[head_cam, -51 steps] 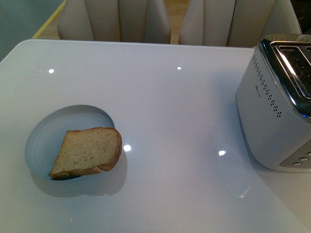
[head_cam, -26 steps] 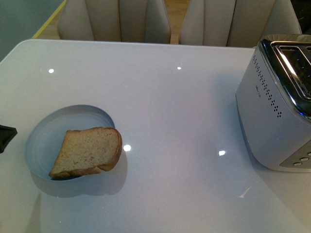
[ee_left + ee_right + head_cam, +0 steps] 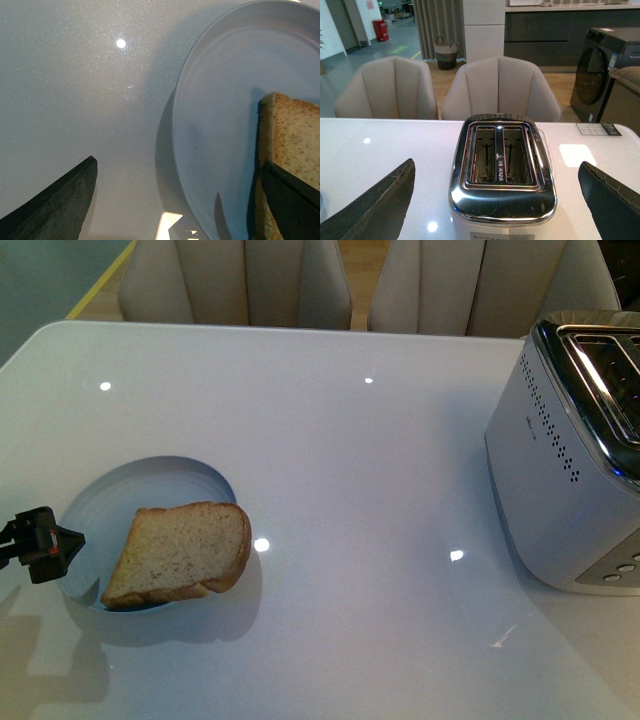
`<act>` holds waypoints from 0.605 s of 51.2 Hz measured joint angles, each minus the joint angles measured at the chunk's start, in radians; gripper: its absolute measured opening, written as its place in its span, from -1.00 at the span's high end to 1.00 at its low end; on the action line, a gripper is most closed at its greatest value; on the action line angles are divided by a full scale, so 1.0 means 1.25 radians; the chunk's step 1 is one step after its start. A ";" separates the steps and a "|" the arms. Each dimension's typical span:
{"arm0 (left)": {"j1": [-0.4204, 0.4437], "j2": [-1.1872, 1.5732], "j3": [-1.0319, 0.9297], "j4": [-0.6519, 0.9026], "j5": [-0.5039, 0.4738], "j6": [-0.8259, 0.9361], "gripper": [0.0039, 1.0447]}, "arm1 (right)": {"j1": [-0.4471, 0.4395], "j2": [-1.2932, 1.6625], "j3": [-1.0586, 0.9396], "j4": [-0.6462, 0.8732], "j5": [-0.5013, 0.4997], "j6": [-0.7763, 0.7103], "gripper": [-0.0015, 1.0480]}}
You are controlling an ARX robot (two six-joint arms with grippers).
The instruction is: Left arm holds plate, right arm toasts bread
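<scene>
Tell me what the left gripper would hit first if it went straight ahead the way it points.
Probably the near rim of the plate, ahead of the left gripper with its jaws open; the bread lies beyond. Height over the rim is unclear.

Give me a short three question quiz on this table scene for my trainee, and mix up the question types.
1. True or false: a slice sits in the silver two-slot toaster.
2. At the round pale blue-grey plate, the black left gripper is: A) shut on its rim, B) open near its rim, C) out of view.
3. Fill in: on the plate lies one brown speckled slice of ____.
Key: 1 false, both slots are empty; 2 B; 3 bread.
</scene>
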 joint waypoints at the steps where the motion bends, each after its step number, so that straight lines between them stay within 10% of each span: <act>1: 0.000 0.009 0.008 -0.002 0.000 0.004 -0.86 | 0.000 0.000 0.000 0.000 0.000 0.000 -0.83; 31: -0.025 0.097 0.127 -0.030 -0.010 0.027 -0.86 | 0.000 0.000 0.000 0.000 0.000 0.000 -0.83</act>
